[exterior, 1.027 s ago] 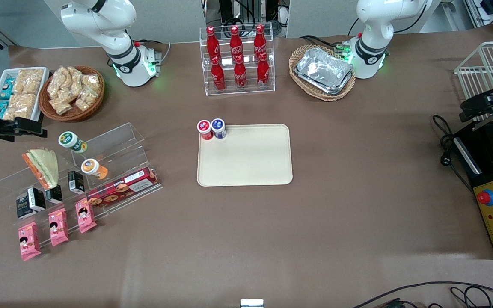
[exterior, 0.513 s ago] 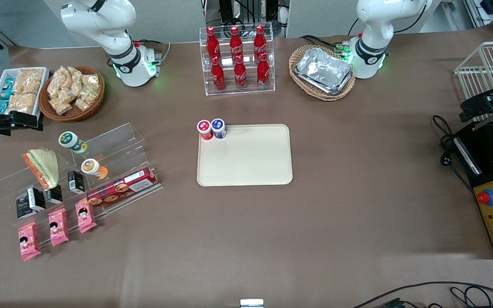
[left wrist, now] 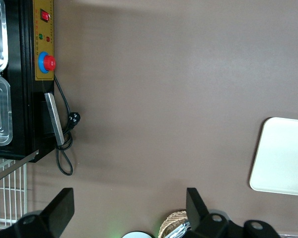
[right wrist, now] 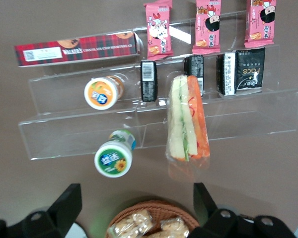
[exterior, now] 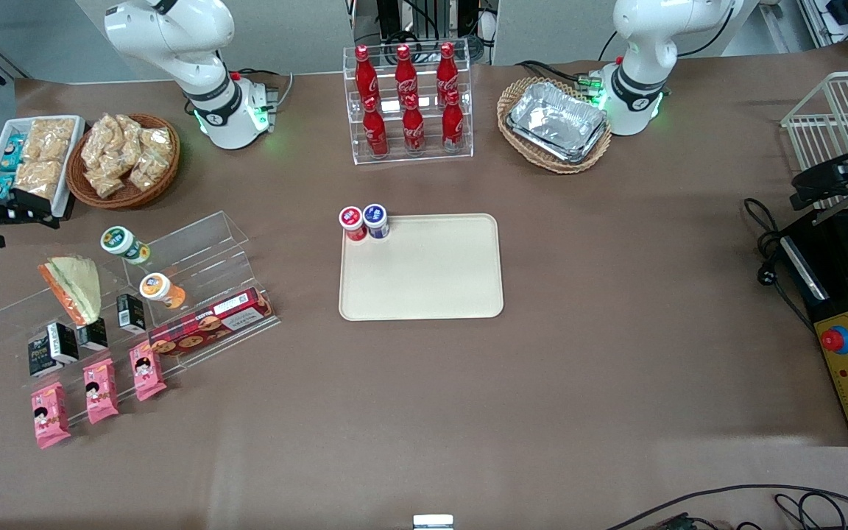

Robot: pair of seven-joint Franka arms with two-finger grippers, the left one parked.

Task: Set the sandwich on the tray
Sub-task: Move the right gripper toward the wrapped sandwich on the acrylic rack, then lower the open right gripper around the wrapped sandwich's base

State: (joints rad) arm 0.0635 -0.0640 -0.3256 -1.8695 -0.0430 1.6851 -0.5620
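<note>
Hanging up above the clear shelf, the gripper is near the working arm's end of the table, with its fingers spread wide and nothing between them. The sandwich lies on the shelf's top step, beside the green-lidded cup and above the little black boxes. It looks light and squishy, and its clear wrap could be slippery. I think a soft pinch across the two flat bread sides, near the middle, would hold it best. The tray sits well apart from the shelf, toward the middle of the table, with two small cups in one corner and plenty of bare room.
</note>
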